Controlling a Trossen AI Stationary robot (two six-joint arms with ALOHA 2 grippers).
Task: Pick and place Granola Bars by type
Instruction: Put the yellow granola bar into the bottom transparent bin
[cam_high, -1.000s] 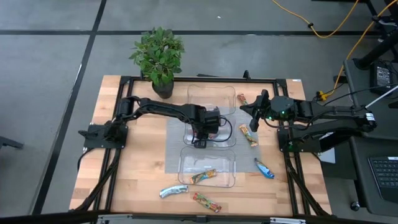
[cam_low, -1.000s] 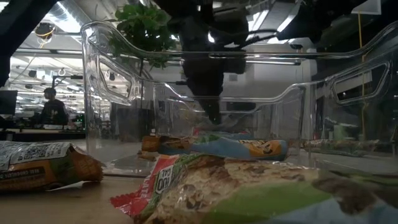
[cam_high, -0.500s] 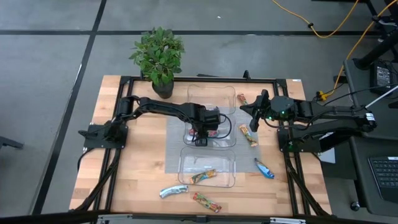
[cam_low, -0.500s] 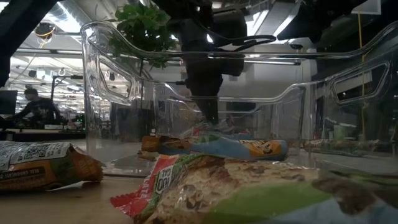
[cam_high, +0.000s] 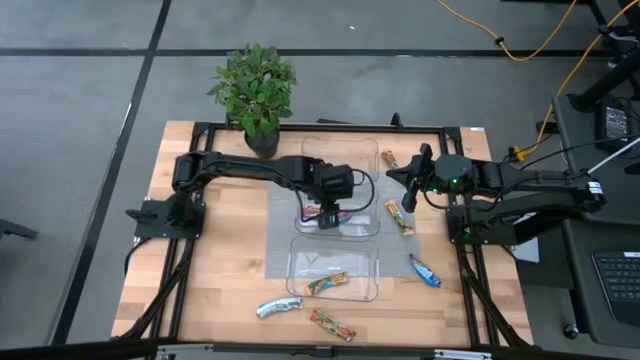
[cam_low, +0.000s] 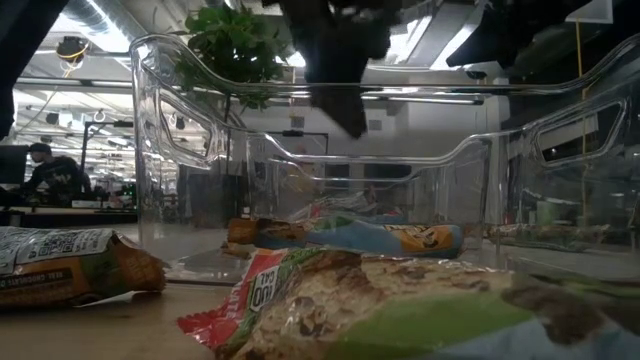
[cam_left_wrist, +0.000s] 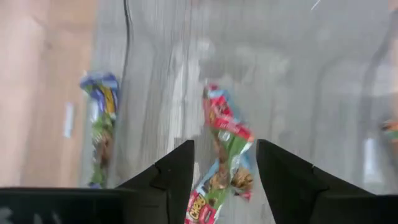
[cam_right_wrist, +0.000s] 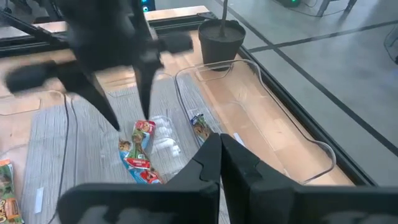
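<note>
While my left gripper (cam_high: 322, 221) hangs over the middle clear tray (cam_high: 372, 228) with its fingers spread and nothing in them, a red-multicoloured granola bar (cam_left_wrist: 225, 146) lies flat in that tray right under it. My right gripper (cam_high: 408, 194) waits off by the table's right side, fingers pressed together.

Left gripper (cam_high: 325, 214) has lifted — red bar (cam_left_wrist: 224, 146) left in tray (cam_high: 372, 222)

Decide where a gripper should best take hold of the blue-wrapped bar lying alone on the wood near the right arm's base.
Probably from straight above, the fingers closing across the narrow middle of the blue-wrapped bar. It lies flat and slanted on the table, clear of the trays, so its long sides seem free.
</note>
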